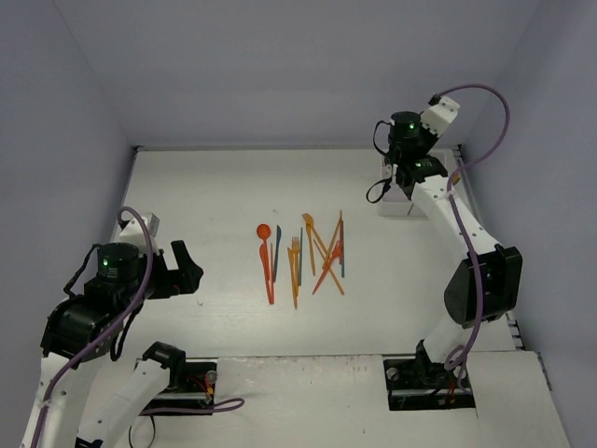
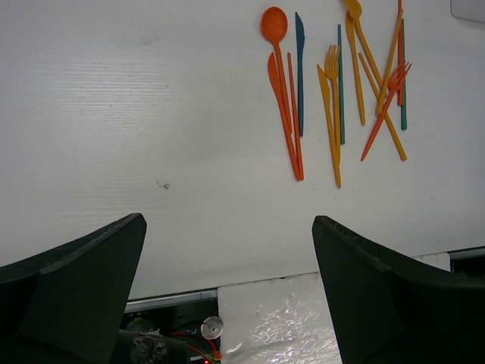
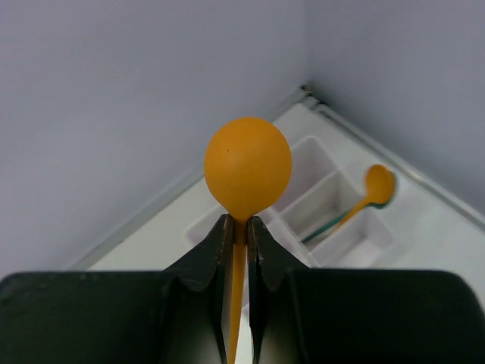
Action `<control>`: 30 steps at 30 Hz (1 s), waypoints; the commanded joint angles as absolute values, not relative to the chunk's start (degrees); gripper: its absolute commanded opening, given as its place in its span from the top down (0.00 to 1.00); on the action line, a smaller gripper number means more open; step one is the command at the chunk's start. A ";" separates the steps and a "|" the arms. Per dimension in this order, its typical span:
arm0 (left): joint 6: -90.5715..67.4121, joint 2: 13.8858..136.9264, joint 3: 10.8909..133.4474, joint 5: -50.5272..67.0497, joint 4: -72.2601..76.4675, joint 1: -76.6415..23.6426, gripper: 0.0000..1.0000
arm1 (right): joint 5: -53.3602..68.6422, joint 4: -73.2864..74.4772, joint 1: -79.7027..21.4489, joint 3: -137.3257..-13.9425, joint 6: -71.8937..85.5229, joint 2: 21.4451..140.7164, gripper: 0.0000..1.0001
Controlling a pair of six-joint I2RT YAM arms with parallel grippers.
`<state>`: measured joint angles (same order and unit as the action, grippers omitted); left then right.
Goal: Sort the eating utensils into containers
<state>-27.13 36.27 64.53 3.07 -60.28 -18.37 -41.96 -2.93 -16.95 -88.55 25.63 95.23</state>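
Note:
My right gripper (image 3: 236, 224) is shut on the handle of an orange spoon (image 3: 247, 163), bowl up. It is raised over the white compartment tray (image 3: 303, 199) at the back right corner. In the top view this gripper (image 1: 401, 166) hides most of the tray (image 1: 394, 207). One compartment holds another orange spoon (image 3: 377, 184) and a teal utensil (image 3: 322, 231). Several orange, red and teal utensils (image 1: 303, 257) lie in a loose row at the table's middle, also in the left wrist view (image 2: 333, 98). My left gripper (image 2: 227, 221) is open and empty, high above the near left (image 1: 182, 266).
Grey walls close in the table at the back and both sides, and the tray sits in the back right corner. A red spoon (image 1: 264, 231) is the leftmost of the row. The table's front edge and the arm base (image 2: 204, 330) show under the left gripper.

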 commanded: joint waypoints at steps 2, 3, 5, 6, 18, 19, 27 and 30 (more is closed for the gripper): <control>-25.93 38.41 66.61 2.11 -58.53 -18.72 0.10 | -52.04 -16.23 -10.78 -84.27 25.13 94.68 1.00; -25.98 38.63 66.34 2.11 -58.42 -18.72 0.10 | -52.70 -18.31 -9.18 -83.78 24.69 95.45 1.00; -25.94 38.92 66.02 2.02 -58.41 -18.72 0.10 | -53.61 -20.43 -7.12 -83.44 24.43 96.75 1.00; -25.80 39.09 65.85 2.01 -58.36 -18.72 0.10 | -53.65 -21.14 -6.33 -83.47 24.35 97.50 1.00; -25.40 41.15 63.86 1.89 -58.27 -18.72 0.10 | -56.46 -33.64 -1.93 -86.15 17.96 109.19 1.00; -25.36 41.18 63.73 1.76 -58.27 -18.72 0.10 | -56.80 -34.21 -1.93 -86.34 17.72 110.08 1.00; -24.67 42.18 63.63 1.86 -58.27 -18.72 0.10 | -57.87 -36.88 -1.83 -88.10 17.59 115.24 1.00; -24.87 42.77 63.44 2.06 -58.14 -18.72 0.10 | -58.87 -37.34 -1.69 -88.31 18.18 116.18 1.00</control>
<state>-25.59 41.23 63.09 2.42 -60.23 -18.37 -54.05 -30.57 -1.89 -84.85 17.71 116.45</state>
